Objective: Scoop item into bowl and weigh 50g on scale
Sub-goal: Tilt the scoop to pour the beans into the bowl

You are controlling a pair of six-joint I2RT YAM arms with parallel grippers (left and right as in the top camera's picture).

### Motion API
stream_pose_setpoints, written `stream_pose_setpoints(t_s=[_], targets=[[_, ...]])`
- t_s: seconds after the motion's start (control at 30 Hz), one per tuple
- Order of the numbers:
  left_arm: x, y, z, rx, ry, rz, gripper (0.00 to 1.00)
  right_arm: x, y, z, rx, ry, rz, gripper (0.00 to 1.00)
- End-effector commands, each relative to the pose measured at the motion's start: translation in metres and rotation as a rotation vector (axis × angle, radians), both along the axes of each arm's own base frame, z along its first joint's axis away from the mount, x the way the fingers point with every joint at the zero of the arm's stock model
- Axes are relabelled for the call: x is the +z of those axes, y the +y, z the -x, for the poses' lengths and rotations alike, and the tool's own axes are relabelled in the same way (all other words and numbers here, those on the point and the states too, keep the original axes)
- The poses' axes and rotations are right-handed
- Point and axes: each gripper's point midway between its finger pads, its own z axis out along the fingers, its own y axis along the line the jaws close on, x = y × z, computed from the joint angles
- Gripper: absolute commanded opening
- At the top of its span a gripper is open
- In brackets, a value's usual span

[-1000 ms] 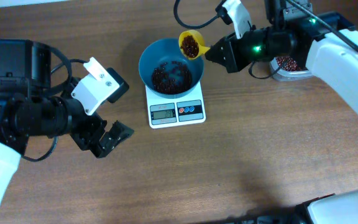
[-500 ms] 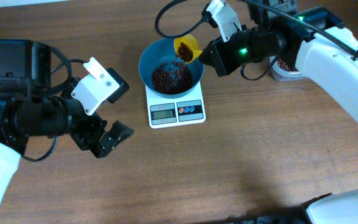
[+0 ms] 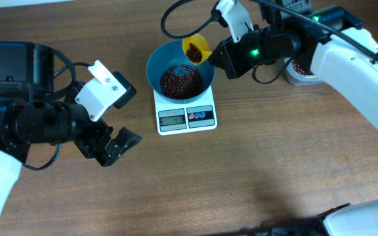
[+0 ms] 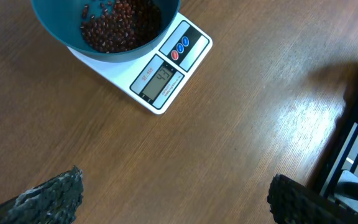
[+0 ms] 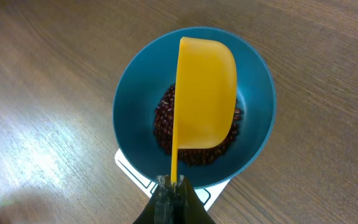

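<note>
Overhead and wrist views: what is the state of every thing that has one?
bowl, upright on the scale, holding a heap of beans.
scale, switched on, digits showing.
yellow scoop, tipped over the bowl, a clump of beans inside.
right gripper, jaws shut on the scoop handle.
left gripper, jaws open, empty.
clear tub, holding beans, partly hidden.

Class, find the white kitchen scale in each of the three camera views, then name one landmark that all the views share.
Overhead: the scale sits top centre, its panel showing below the teal bowl.
Left wrist: the scale is upper centre-left, display and buttons visible.
Right wrist: only white corners of the scale show near the bottom edge, under the bowl and yellow scoop.
Shared landmark: the teal bowl holding beans.
</note>
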Motion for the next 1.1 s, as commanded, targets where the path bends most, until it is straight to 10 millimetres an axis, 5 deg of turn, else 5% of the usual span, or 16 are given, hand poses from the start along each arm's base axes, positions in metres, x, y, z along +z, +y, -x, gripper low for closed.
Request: stream_pose_setpoints(t_s=[0.0, 0.13, 0.23, 0.6, 0.7, 0.83, 1.07], targets=[[0.004, -0.004, 0.000, 0.000, 0.001, 0.021, 0.99, 0.031, 0.005, -0.005, -0.019, -0.057, -0.033, 0.04], [0.004, -0.004, 0.000, 0.000, 0.001, 0.021, 0.99, 0.013, -0.009, -0.008, -0.073, -0.019, 0.051, 0.04], [0.004, -0.004, 0.000, 0.000, 0.001, 0.021, 0.99, 0.024, 0.004, 0.000, -0.019, -0.019, -0.015, 0.04], [0.004, -0.004, 0.000, 0.000, 0.001, 0.021, 0.99, 0.015, -0.002, -0.005, -0.051, -0.014, 0.039, 0.04], [0.004, -0.004, 0.000, 0.000, 0.001, 0.021, 0.99, 0.037, 0.008, -0.005, -0.016, -0.038, -0.019, 0.04], [0.004, -0.004, 0.000, 0.000, 0.001, 0.021, 0.99, 0.015, 0.000, -0.003, -0.041, 0.019, 0.035, 0.04], [0.004, -0.004, 0.000, 0.000, 0.001, 0.021, 0.99, 0.016, 0.004, -0.002, -0.025, 0.025, 0.016, 0.04]])
